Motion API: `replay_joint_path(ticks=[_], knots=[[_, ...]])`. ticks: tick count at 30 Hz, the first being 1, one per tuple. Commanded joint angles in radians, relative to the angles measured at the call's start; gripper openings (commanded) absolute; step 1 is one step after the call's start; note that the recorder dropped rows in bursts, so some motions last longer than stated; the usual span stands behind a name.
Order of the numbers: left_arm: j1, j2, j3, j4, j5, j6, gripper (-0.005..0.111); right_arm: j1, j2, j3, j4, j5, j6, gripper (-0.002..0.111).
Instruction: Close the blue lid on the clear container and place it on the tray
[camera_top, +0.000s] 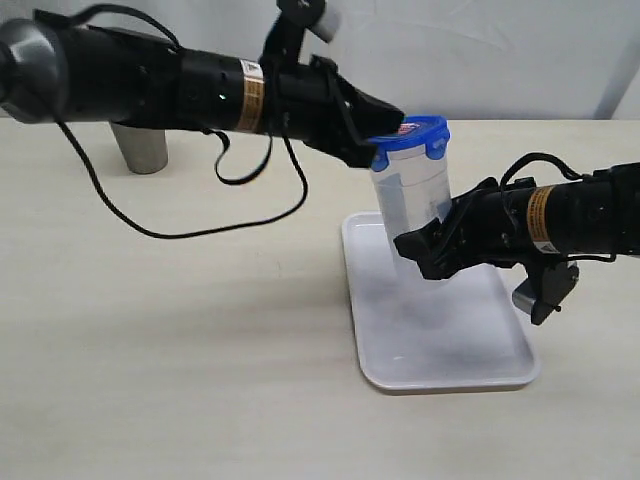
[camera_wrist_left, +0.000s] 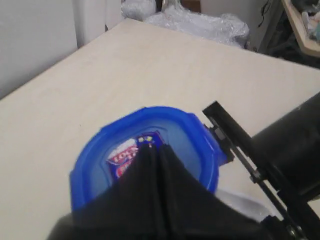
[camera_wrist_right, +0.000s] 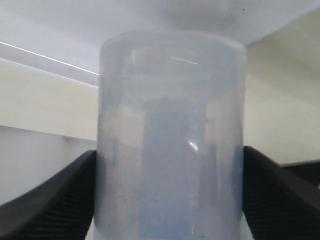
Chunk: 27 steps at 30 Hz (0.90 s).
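Tray nearest, white, flat on table. Above its far end, right gripper clamped on lower part of clear container, slightly tilted; base hidden, contact with tray unclear. On top sits blue lid. From left, left gripper, fingers together, tips on lid's sticker. Farthest back, steel cup on table.

The left tool, jaws together, sits atop the blue lid (half covering its sticker).
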Motion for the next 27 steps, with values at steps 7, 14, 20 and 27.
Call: replay_joint_path(ticks=[7,14,20,27], knots=[[-0.096,0.046,-0.001,0.026,0.146,0.038,0.0,-0.002,0.049,-0.003,-0.016,-0.062,-0.036,0.005],[-0.123,0.083,-0.001,0.047,0.15,0.018,0.0,-0.002,0.049,-0.003,0.094,-0.069,-0.033,0.005],[-0.148,0.087,-0.001,0.177,0.118,-0.084,0.0,-0.002,0.049,-0.003,0.246,-0.024,-0.033,0.005],[-0.171,0.093,-0.001,0.224,0.121,-0.134,0.0,-0.002,0.049,-0.001,0.246,-0.026,-0.033,0.005]])
